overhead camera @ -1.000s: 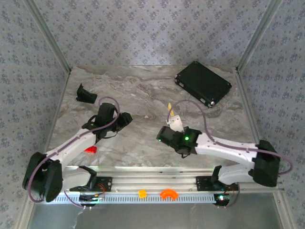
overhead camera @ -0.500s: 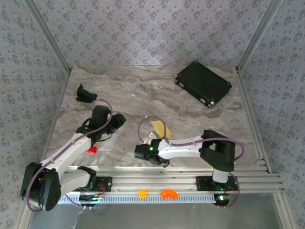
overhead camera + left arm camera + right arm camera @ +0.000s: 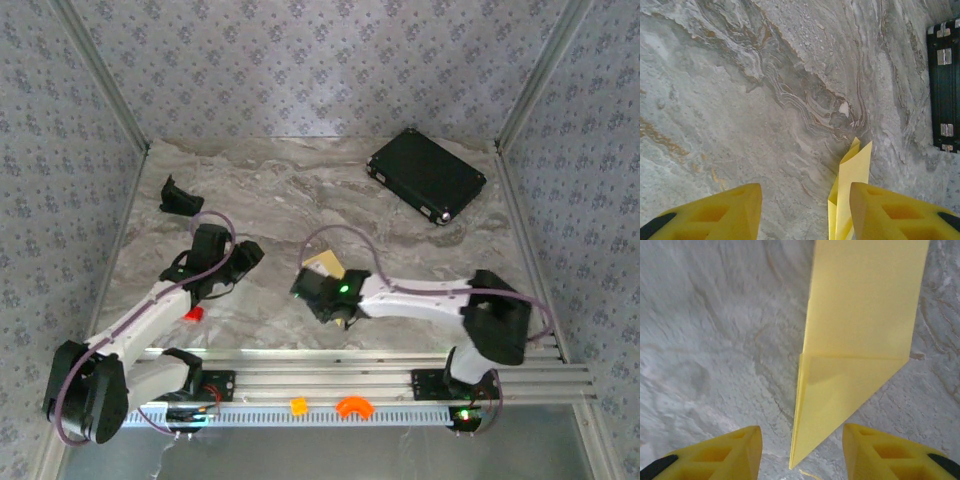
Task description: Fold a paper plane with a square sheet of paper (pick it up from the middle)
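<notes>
The paper (image 3: 860,340), already folded, lies on the table (image 3: 300,190) with its point just ahead of my right gripper (image 3: 801,435), whose fingers stand apart and hold nothing. My left gripper (image 3: 805,195), near it, is spread and empty too. For the next crease I'd pin one half first, then press slowly along the fold.

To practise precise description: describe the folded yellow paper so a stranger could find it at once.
Start at the grey marbled tabletop and its black rectangular case in the far right corner. Toward the near edge, about mid-table, sits the folded pale-yellow sheet of paper. It is thin, creased and pointed, unlike the small red block.
</notes>
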`<action>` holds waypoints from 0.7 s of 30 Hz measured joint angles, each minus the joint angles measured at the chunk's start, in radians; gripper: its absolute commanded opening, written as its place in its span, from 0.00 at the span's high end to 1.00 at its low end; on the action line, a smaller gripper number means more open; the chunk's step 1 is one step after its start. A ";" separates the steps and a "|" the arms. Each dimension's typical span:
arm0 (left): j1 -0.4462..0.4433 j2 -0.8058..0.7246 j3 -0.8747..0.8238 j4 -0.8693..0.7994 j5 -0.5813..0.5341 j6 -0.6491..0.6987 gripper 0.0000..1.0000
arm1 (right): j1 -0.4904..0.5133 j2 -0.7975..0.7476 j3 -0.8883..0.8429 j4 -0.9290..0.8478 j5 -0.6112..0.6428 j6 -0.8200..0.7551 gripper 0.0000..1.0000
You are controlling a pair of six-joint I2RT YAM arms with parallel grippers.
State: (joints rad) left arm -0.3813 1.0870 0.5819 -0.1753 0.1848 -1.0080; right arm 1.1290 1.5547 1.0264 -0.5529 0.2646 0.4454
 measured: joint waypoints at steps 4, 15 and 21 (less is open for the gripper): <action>0.000 0.038 -0.002 0.030 0.038 -0.006 0.55 | -0.177 -0.100 -0.120 0.163 -0.246 0.064 0.66; -0.010 0.120 -0.002 0.103 0.118 -0.008 0.58 | -0.411 -0.001 -0.277 0.437 -0.684 0.277 0.87; -0.014 0.137 -0.002 0.124 0.138 -0.013 0.58 | -0.422 0.071 -0.306 0.467 -0.716 0.353 0.87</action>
State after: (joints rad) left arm -0.3950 1.2240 0.5804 -0.0517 0.3233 -1.0214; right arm 0.7071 1.6257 0.7200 -0.0860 -0.4519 0.7986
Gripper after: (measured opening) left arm 0.419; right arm 0.125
